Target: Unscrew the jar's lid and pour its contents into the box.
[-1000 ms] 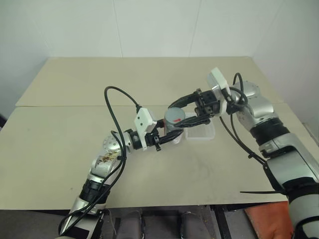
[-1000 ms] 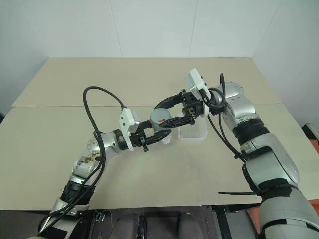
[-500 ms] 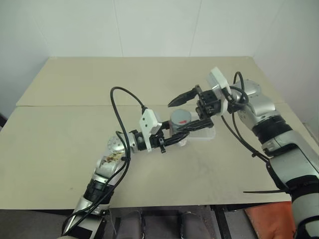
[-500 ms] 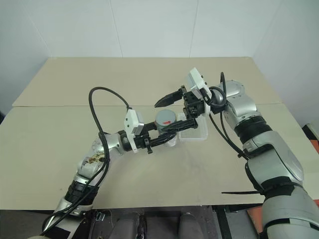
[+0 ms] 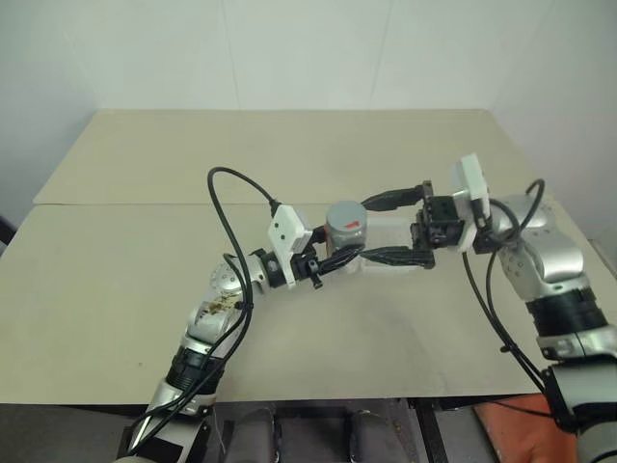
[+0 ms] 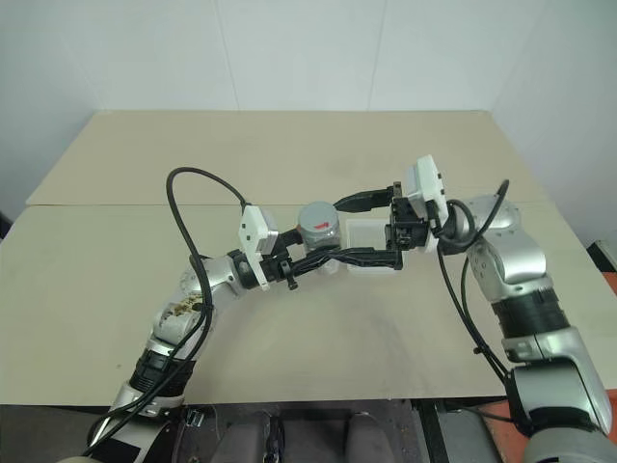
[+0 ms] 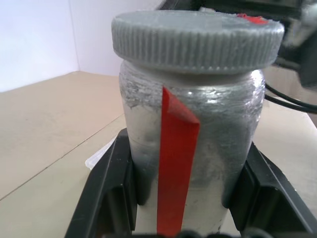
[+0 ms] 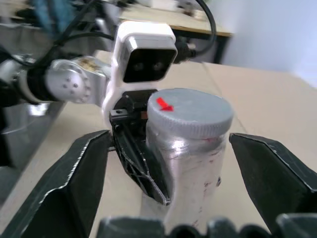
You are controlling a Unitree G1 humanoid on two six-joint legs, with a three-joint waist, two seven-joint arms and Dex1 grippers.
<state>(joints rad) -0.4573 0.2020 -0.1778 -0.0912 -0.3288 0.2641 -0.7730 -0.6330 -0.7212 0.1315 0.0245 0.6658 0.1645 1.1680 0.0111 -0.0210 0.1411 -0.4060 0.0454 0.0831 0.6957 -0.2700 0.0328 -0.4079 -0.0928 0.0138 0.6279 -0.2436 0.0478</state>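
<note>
left gripper [image 5: 339, 258] clamped on the jar [image 7: 190, 144], holding it up over the table [image 5: 116, 280] just beside the box [image 6: 371, 234]. right gripper [image 5: 390, 229] gapes wide around the lid [image 5: 345, 214] (not touching). risk: an off-centre close could twist the jar loose and spill.

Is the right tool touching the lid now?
Apart. In the right wrist view, the right tool stands open, with clear gaps on both sides of the lid.

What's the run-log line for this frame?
left pincer: shut on jar | right pincer: open, astride lid | lid: on | box: right of jar
</note>
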